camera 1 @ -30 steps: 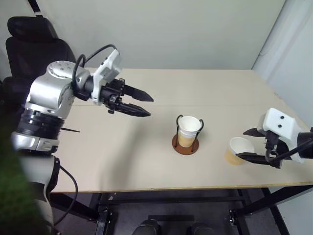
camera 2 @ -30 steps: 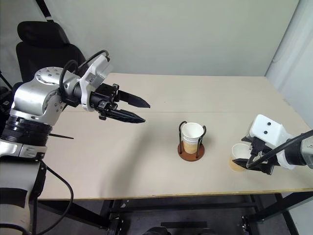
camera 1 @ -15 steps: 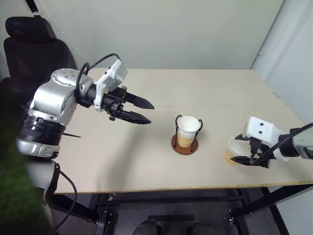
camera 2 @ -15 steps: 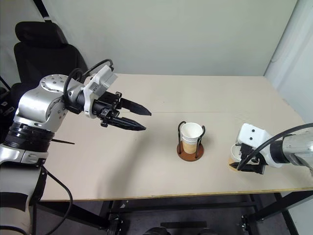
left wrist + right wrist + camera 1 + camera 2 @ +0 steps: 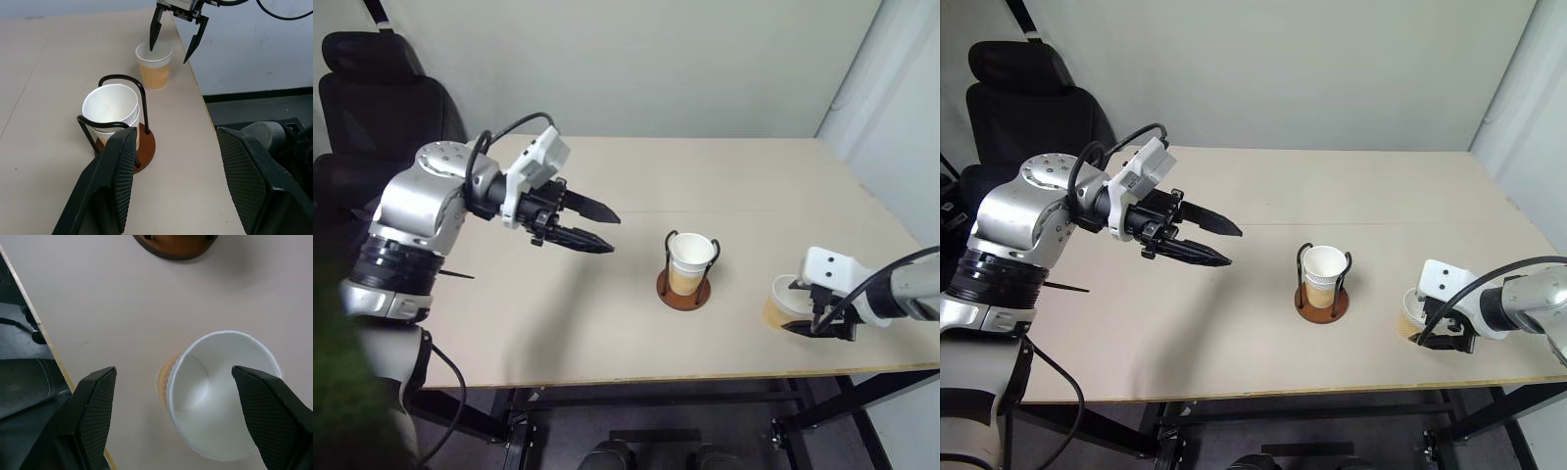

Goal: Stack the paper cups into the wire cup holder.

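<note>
The wire cup holder (image 5: 684,290) stands mid-table on its reddish-brown base, with two nested paper cups (image 5: 110,106) inside its black loops. To its right, close to the table's edge, a third paper cup (image 5: 779,300) stands upright and alone. My right gripper (image 5: 800,308) is down over this cup and open. One of its fingers (image 5: 266,416) overlaps the rim and the other stands off to the side, neither pressing the wall. My left gripper (image 5: 615,233) hovers open and empty above the table, left of the holder and pointing toward it.
The beige table (image 5: 558,313) runs on well to the right of the loose cup, and its front edge is near. A black chair (image 5: 372,88) stands behind the table's back left corner. A plain wall runs along the back.
My right gripper has sunk and turned, coming down around the loose cup from beside it. The left gripper has kept its place and the cups have not moved.
</note>
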{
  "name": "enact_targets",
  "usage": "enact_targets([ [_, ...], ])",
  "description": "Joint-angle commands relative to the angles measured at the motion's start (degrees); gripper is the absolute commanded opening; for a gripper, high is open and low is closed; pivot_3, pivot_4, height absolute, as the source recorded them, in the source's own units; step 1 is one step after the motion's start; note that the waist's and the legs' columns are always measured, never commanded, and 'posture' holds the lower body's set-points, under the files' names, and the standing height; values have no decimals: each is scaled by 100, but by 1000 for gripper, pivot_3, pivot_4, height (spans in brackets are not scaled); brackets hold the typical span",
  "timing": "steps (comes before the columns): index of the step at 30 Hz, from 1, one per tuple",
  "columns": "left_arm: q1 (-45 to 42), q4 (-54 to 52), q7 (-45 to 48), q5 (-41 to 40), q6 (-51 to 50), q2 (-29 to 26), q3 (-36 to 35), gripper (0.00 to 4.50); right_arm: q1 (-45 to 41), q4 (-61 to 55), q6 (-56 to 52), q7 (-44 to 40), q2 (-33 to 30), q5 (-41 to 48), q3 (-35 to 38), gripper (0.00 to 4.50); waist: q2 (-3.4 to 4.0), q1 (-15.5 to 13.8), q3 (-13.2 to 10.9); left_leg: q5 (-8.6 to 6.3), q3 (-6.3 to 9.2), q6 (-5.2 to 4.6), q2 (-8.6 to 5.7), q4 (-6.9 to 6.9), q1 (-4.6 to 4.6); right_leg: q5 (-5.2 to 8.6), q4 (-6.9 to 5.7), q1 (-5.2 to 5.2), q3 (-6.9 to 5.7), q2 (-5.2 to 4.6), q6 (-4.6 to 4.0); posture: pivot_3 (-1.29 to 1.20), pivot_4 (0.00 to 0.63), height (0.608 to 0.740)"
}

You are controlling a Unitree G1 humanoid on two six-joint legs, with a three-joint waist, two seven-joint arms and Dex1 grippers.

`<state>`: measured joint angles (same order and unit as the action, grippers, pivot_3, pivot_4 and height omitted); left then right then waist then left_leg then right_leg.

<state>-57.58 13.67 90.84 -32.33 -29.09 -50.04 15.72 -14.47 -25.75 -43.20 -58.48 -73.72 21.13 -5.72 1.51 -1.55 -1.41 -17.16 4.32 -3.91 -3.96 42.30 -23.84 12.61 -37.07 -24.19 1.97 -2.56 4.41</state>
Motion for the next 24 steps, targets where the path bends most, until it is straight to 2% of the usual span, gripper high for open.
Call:
enact_targets([
  [1, -58, -105, 166, 9, 8, -45, -207, 2767, -280, -12, -64, -67, 70, -174, -101, 3835, 0, -1, 0, 0, 0, 0, 0, -3, 0, 0, 2, 0, 0, 0, 0, 0, 0, 740],
  [6, -54, -101, 166, 22, 13, -49, -204, 2767, -480, 103, -87, -150, 180, -399, -359, 3835, 0, -3, 0, 0, 1, 0, 0, -13, 0, 0, 10, -1, -2, 0, 0, 0, 0, 740],
  [7, -53, -101, 166, 25, 13, -49, -203, 2767, -490, 136, -69, -172, 183, -455, -399, 3835, 0, -3, 0, 0, 3, 0, 0, -14, 0, 0, 11, -1, -3, 0, 0, 0, 150, 740],
  [8, -49, -105, 166, 27, 11, -51, -206, 2767, -487, 157, -55, -187, 181, -494, -423, 3835, 14, -2, -170, 0, 3, 1, 0, -15, 0, 0, 12, -1, -3, -1, 0, 0, 150, 740],
  [9, -46, -106, 166, 32, 9, -51, -210, 2767, -482, 177, -45, -203, 182, -526, -442, 3835, 10, -4, -260, -1, 15, 7, 6, -32, 71, -7, 49, 60, -3, -6, -5, 0, 150, 740],
  [10, -42, -107, 166, 38, 6, -49, -217, 2767, -474, 191, -37, -220, 184, -556, -452, 3835, 1, -6, -309, 4, 16, 12, 8, -71, 88, -31, 83, 103, -2, -7, -13, 0, 150, 740],
  [11, -40, -106, 166, 46, 6, -47, -222, 2767, -451, 212, -18, -241, 178, -594, -459, 3835, -5, -7, -334, 25, 17, 15, 7, -96, 86, -48, 107, 98, -1, -12, -13, 0, 150, 740],
  [14, -36, -106, 166, 55, 4, -43, -233, 2814, -361, 276, 66, -293, 144, -720, -482, 3245, -10, -8, -359, 40, 14, 17, 8, -119, 83, -52, 115, 87, -3, -16, -13, 0, 150, 740],
  [23, -66, -57, 166, 78, 54, -26, -197, 2814, -236, 297, 121, -371, 201, -843, -372, 41, -19, -12, -389, 38, 14, 24, 11, -224, 64, -44, 194, 62, -9, -26, -7, 0, 150, 740],
  [24, -70, -49, 166, 81, 60, -24, -194, 2814, -233, 301, 122, -377, 202, -849, -365, 41, -19, -13, -390, 37, 15, 25, 13, -230, 60, -44, 206, 61, -11, -26, -7, 0, 150, 740],
])
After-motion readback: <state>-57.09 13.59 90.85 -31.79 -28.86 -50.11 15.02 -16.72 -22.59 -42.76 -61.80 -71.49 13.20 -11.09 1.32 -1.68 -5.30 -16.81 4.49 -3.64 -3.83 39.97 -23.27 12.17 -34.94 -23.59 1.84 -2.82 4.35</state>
